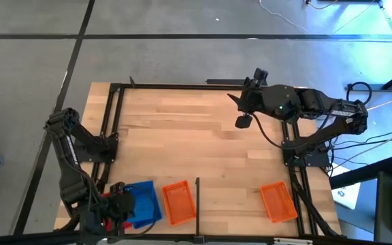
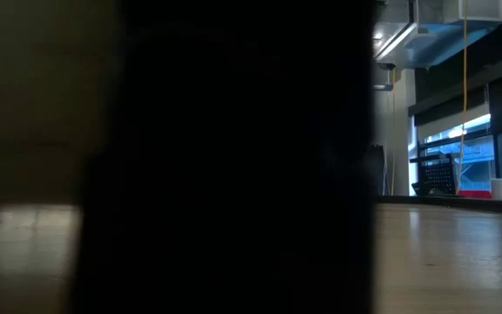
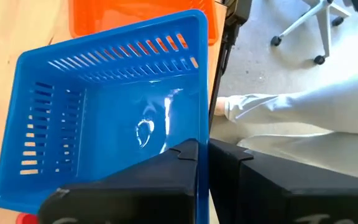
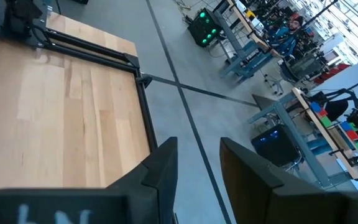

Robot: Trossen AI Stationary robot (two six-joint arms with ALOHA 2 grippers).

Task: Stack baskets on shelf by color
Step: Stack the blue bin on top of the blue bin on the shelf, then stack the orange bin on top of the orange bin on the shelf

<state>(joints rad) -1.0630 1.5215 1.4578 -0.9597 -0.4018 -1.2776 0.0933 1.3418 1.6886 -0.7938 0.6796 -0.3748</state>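
A blue basket [image 1: 145, 202] sits at the near left of the shelf [image 1: 233, 204], and my left gripper [image 1: 124, 205] is shut on one of its walls. The left wrist view looks into its hollow [image 3: 110, 124]. Something red [image 1: 107, 218] shows under the gripper, near the basket's corner. An orange basket [image 1: 179, 201] stands just right of the blue one, beside the black divider bar [image 1: 197, 197]. Another orange basket [image 1: 278, 202] lies at the near right. My right gripper [image 1: 239, 101] hangs open, high over the table's far right, with nothing in it. My left gripper has the blue basket by the rim of one side wall [image 3: 202, 134], one finger inside the basket and one outside. The fingers come slanting down along that wall. I cannot tell whether the basket's bottom rests on the shelf.
A person's pale sleeve or trouser leg [image 3: 303, 118] and an office chair [image 3: 316, 31] are beyond the table's near edge. A black frame [image 1: 114, 122] runs round the tabletop. Bare wood [image 1: 196, 136] lies between the arms. Something dark blocks most of the low view.
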